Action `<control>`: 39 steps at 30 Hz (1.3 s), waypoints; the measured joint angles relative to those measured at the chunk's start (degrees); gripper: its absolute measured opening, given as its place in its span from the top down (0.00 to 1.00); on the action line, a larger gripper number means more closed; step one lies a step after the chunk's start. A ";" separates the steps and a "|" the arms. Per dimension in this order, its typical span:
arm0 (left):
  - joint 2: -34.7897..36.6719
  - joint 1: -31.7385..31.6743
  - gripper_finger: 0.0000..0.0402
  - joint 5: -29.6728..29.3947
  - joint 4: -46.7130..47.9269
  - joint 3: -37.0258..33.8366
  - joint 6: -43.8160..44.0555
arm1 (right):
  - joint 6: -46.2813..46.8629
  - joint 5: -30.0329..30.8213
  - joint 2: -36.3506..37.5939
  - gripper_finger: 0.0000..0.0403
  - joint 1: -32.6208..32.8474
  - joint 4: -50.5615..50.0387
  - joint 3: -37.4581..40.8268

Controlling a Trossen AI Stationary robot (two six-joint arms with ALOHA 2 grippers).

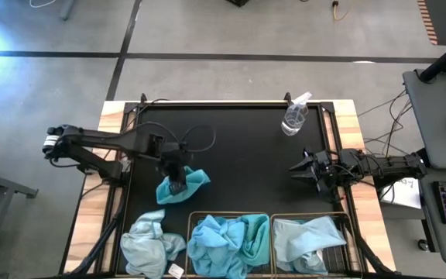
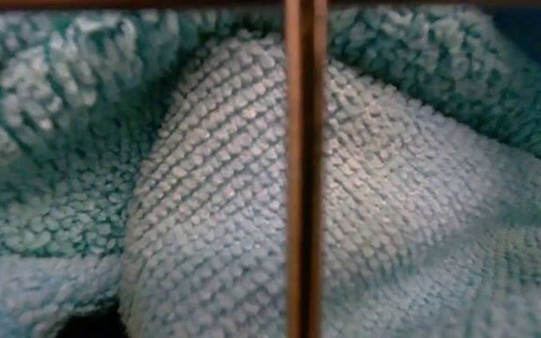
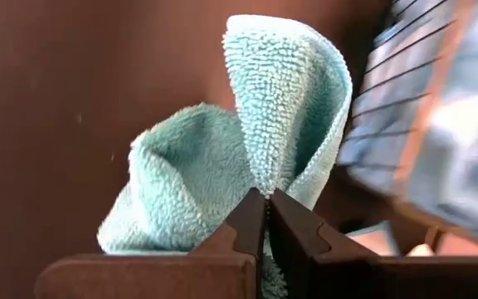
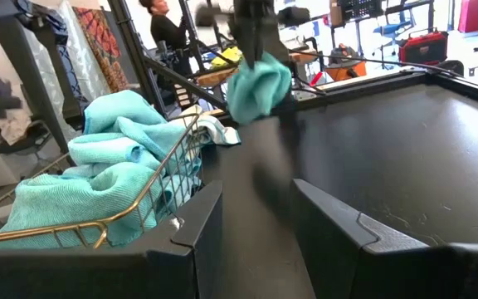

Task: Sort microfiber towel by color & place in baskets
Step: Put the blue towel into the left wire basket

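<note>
Two baskets (image 1: 269, 215) – turquoise towels (image 1: 227, 240), pale towel (image 1: 304, 240), left pincer (image 1: 178, 184) clenching turquoise towel (image 1: 186, 186), right pincer (image 1: 299, 168) released

Two wire baskets: left basket (image 1: 228, 218), right basket (image 1: 345, 230). Four towel heaps: turquoise towel (image 1: 183, 186), pale towel (image 1: 152, 242), mixed heap (image 1: 227, 244), pale heap (image 1: 308, 242). One spray bottle (image 1: 295, 116).

Turquoise towel (image 4: 258, 85) beyond open right claw (image 4: 256, 218)

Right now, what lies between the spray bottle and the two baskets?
Black mat and the right claw, per the high view, between spray bottle and baskets.
</note>
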State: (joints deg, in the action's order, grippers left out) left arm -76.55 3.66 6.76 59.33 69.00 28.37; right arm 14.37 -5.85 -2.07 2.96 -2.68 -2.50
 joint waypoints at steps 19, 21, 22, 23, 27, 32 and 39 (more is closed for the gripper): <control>-8.99 17.59 1.00 -4.25 -22.10 19.21 -4.96 | -0.03 -0.01 -0.02 0.67 0.01 -0.01 0.00; -11.90 19.67 1.00 -7.16 -22.01 20.82 -6.56 | -0.02 0.00 -0.02 0.67 0.00 -0.02 0.02; -13.44 20.53 1.00 -7.43 -21.92 21.70 -7.20 | -0.02 0.00 -0.02 0.67 0.02 -0.02 0.02; -15.01 21.31 1.00 -7.43 -22.04 22.61 -7.49 | -0.05 0.00 -0.02 0.67 0.02 0.00 0.02; -22.01 23.95 1.00 -7.31 -21.54 27.08 -7.53 | -0.05 0.00 -0.02 0.67 0.01 -0.02 0.02; -29.63 25.04 1.00 -8.95 -14.40 34.54 -4.19 | -0.03 0.00 -0.02 0.67 0.01 -0.02 0.04; -37.49 26.77 1.00 -6.61 -5.81 41.73 -4.88 | -0.05 0.00 -0.02 0.67 0.01 -0.02 0.04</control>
State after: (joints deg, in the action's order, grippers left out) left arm -114.04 30.43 0.14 53.52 110.73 23.49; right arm 14.33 -5.85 -2.09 2.97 -2.70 -2.46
